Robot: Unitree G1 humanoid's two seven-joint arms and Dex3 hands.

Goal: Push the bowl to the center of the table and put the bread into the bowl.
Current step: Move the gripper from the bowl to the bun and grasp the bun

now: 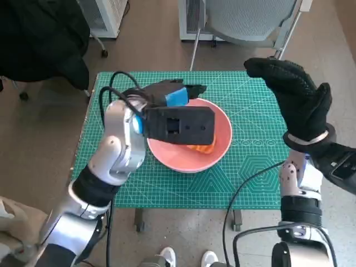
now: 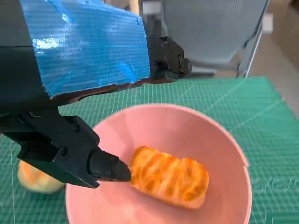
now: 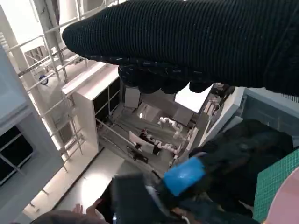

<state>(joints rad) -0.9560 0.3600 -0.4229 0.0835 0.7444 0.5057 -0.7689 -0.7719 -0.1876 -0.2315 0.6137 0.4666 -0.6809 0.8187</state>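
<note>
Left hand (image 1: 178,108) looks released over the pink bowl (image 1: 222,146) mid-table, fingers just beside the bread (image 2: 169,176) lying inside it, right hand (image 1: 297,97) raised with fingers spread, holding nothing, so I reckon I just lift clear without nudging anything.

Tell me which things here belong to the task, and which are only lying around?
For the task: pink bowl, bread inside it, left hand above the bowl.
Only nearby: second bread roll on the green cutting mat, grey chair.
</note>
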